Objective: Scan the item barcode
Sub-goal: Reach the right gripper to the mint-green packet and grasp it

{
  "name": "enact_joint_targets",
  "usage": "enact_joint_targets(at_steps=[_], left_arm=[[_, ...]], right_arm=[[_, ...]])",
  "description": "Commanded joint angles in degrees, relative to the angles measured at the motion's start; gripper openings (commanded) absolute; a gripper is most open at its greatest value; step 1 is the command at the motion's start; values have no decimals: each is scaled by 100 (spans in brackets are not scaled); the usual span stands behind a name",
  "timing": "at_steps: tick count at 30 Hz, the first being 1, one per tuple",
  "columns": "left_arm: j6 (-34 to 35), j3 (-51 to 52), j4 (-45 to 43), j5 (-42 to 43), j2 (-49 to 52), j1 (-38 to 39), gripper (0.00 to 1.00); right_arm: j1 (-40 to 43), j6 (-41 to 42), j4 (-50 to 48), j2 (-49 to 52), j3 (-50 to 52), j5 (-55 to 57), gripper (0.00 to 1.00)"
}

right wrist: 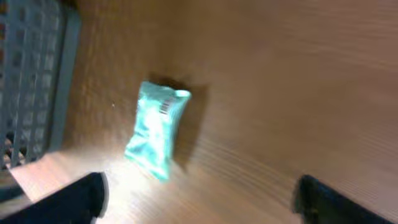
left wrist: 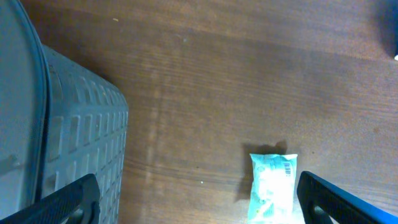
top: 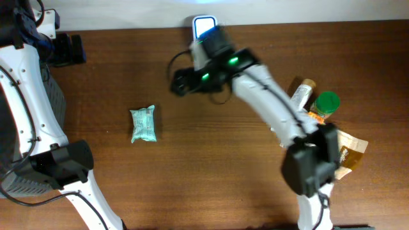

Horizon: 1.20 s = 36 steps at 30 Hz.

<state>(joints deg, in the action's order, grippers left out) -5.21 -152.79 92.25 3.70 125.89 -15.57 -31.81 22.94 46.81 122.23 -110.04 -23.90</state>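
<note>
Overhead | packet (top: 143, 124) flat on table (top: 211, 166) | basket (left wrist: 87, 137) well apart leftward

A brown wooden table (top: 192, 185) is seen filling nearly the whole overhead view; its grain is run from left to right, and a dull sheen is carried by the surface; beyond the far edge a pale strip (top: 319, 9) is shown, though whether wall or floor cannot be told; a grey bin (left wrist: 87, 143) with a gridded wall is set at the left end; a bright patch of light (right wrist: 74, 168) is thrown on the wood near it.
</note>
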Motion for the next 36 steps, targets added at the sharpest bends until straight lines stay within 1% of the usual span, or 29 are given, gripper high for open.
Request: enact_joint_targets(at_steps=[1,3,6,8,9,13,15,16,18,19,20,21,23,24,26,28,29,31,32,33,34,35,36], left_arm=[[-107,-24,0,61,-76,-35,99],[-107,-24,0,61,-76,-35,99],[-107,-24,0,61,-76,-35,99],[-107,-24,0,61,-76,-35,99],[-107,-24,0,61,-76,-35,99],[-107,-24,0,61,-76,-35,99],[-107,-24,0,61,-76,-35,99],[-107,-24,0,61,-76,-35,99],[-107,-24,0,61,-76,-35,99],[-107,-24,0,61,-76,-35,99],[-107,-24,0,61,-76,-35,99],[-107,-24,0,61,-76,-35,99],[-107,-24,2,61,-76,-35,99],[-107,-24,0,59,-76,-35,99],[-107,-24,0,61,-76,-35,99],[-107,-24,2,61,-76,-35,99],[-107,-24,0,61,-76,-35,99],[-107,-24,0,61,-76,-35,99],[-107,-24,0,59,-76,-35,99],[-107,-24,0,61,-76,-35,99],[-107,-24,0,61,-76,-35,99],[-107,-24,0,61,-76,-35,99],[-107,-24,2,61,-76,-35,99]], right_arm=[[-529,662,-236,575,35,-101,80],[-756,802,-439,855,35,-160,73],[-1043,807,-693,1143,35,-162,59],[-1224,957,-831,1342,35,-162,52],[-1300,955,-905,1447,35,-162,50],[-1394,1058,-1104,1788,35,-162,49],[-1399,1058,-1176,1869,37,-162,43],[-1399,1056,-1174,1886,37,-160,38],[-1397,1038,-1088,1888,37,-136,18],[-1384,966,-1016,1888,37,-138,10],[-1340,798,-861,1849,31,-142,8],[-1274,549,-730,1775,24,-190,7],[-1080,-129,-116,1517,-118,-249,7],[-984,-723,348,1375,-247,-249,7],[-780,-2205,1515,1126,-601,-247,7],[-623,-3718,2481,1014,-863,-219,7],[-570,-4072,2710,1014,-907,-52,8],[-466,-4172,2905,1014,-907,796,37],[-422,-4144,2905,1012,-920,804,44],[-369,-3657,2903,1003,-1056,763,47],[-369,-3281,2907,1003,-1196,546,47],[-398,-2953,2903,999,-1379,-286,45],[-476,-2695,2830,1001,-1416,-866,45]])
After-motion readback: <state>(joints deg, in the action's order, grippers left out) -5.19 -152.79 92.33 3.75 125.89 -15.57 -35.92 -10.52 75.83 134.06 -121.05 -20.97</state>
